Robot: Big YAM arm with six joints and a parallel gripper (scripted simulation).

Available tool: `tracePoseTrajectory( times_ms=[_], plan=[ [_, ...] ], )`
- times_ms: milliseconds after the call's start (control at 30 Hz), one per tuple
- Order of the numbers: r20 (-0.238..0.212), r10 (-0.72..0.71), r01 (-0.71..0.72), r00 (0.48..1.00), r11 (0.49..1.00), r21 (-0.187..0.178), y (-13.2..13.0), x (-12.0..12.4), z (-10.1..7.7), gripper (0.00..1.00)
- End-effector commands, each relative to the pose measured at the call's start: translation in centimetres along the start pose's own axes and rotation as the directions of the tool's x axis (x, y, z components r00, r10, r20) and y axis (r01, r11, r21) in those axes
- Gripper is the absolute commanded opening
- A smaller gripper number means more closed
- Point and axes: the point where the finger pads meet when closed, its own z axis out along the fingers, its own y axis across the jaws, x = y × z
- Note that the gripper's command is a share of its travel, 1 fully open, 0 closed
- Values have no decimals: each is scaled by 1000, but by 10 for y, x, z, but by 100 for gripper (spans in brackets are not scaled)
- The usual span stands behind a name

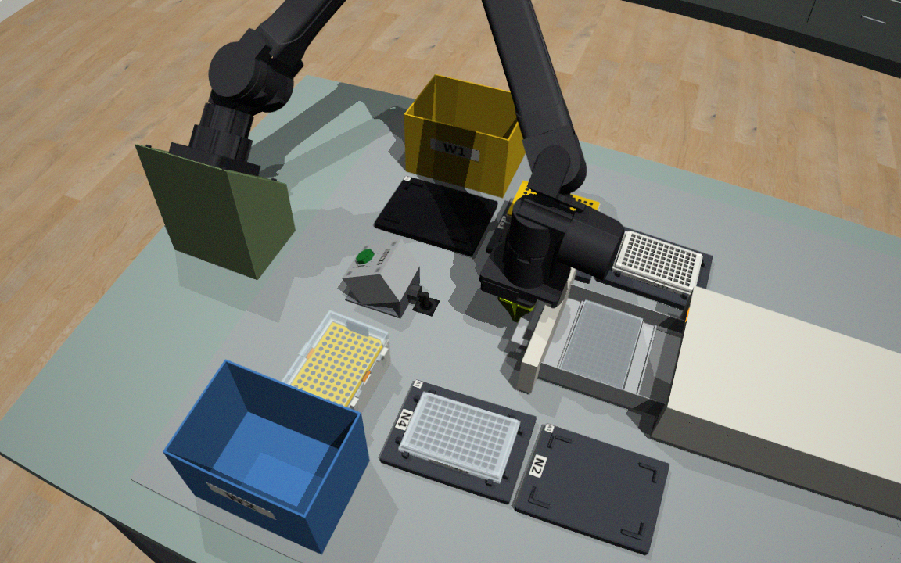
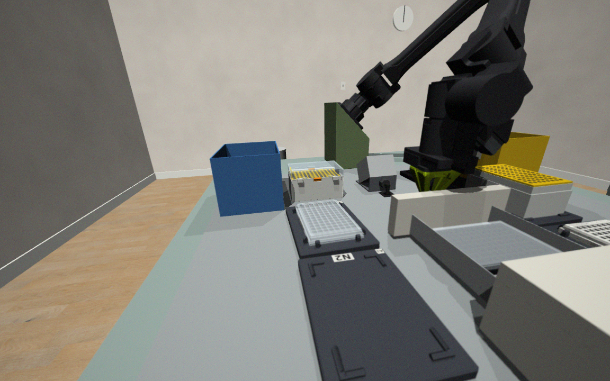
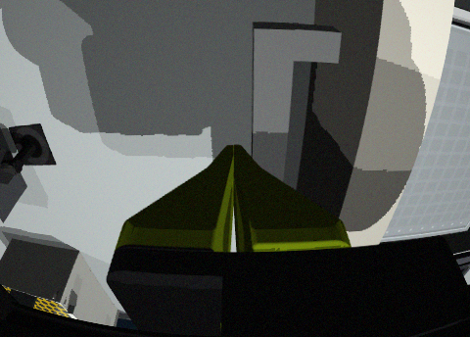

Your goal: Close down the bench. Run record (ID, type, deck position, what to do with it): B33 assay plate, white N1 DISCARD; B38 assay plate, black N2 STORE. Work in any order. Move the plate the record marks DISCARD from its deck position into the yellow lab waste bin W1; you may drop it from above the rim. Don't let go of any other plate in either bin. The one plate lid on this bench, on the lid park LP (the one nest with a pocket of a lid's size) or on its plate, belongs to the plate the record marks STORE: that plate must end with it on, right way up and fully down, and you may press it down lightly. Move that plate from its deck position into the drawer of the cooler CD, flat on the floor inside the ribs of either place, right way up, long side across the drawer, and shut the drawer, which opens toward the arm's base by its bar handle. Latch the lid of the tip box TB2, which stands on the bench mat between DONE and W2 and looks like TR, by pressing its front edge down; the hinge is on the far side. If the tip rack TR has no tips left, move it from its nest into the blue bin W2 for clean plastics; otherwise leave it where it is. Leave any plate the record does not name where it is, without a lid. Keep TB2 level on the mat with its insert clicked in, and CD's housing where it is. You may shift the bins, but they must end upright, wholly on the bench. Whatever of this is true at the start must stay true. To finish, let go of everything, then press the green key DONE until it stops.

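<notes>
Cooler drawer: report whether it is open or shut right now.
Partly open: the grey cooler drawer projects from the cream housing, its lidded plate exposed.

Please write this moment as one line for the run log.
gripper: shut, empty | at drawer front, pushing | drawer: partly open | lidded plate: inside | white plate: on its nest

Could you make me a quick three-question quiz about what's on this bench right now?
1. True or false: the shut yellow-green gripper holds a plate.
2. Where is the lidded plate? A) dark N2 nest B) cream cooler's open drawer C) yellow waste bin
3. What lies in the blue plastic bin?

Key: 1 false; it is shut on nothing. 2 B. 3 Nothing visible.
</notes>
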Motion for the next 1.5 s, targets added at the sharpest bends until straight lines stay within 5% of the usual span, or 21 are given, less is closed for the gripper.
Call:
tracePoseTrajectory(
  times_ms=[0,133,467,500,567,1067,1133,1467],
  plan=[
    [-5,-54,55,999,996,70,-36,-13,-20,0],
    [-1,-21,21,1000,999,35,-31,-6,-9,0],
    [-1,-25,25,1000,999,38,-43,-6,-9,0],
    [-4,-46,47,999,997,61,-50,-12,-18,0],
    [-1,-23,23,1000,999,37,-46,-6,-10,0],
    [-3,-44,44,999,997,59,-69,-12,-18,0],
    [-1,-22,22,1000,999,37,-66,-7,-11,0],
    [-4,-49,49,999,997,64,-75,-13,-19,0]
  ],
)
